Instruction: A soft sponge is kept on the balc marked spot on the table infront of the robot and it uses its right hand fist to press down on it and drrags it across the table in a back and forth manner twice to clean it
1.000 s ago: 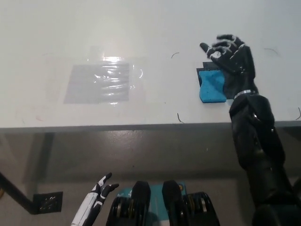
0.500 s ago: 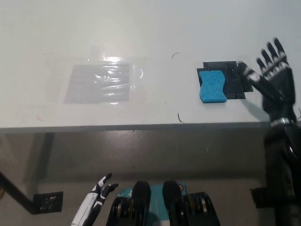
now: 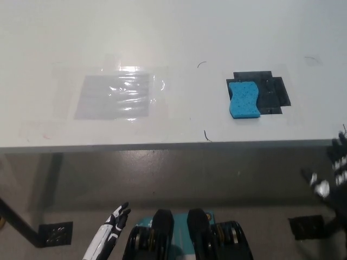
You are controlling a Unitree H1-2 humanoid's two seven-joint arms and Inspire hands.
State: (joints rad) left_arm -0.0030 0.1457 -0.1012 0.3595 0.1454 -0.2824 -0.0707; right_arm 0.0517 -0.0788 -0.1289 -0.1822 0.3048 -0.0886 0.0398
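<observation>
The blue sponge lies flat on the white table, at the left part of the black marked spot. Its left edge reaches a little past the dark mark, and the rest of the mark stays bare at the right of it. Nothing touches the sponge.

The black right hand is at the right edge of the picture, below the front edge of the table and well apart from the sponge. It holds nothing; its fingers are spread apart and point upward, and part of the hand is cut by the picture border.

The white left hand rests low at the bottom left, under the table level, with its fingers stretched out and slightly apart, holding nothing.

On the left half of the table there is a grey rectangular patch covered with shiny clear film, well apart from the sponge. A few thin dark curved marks are near the sponge on the table surface.
</observation>
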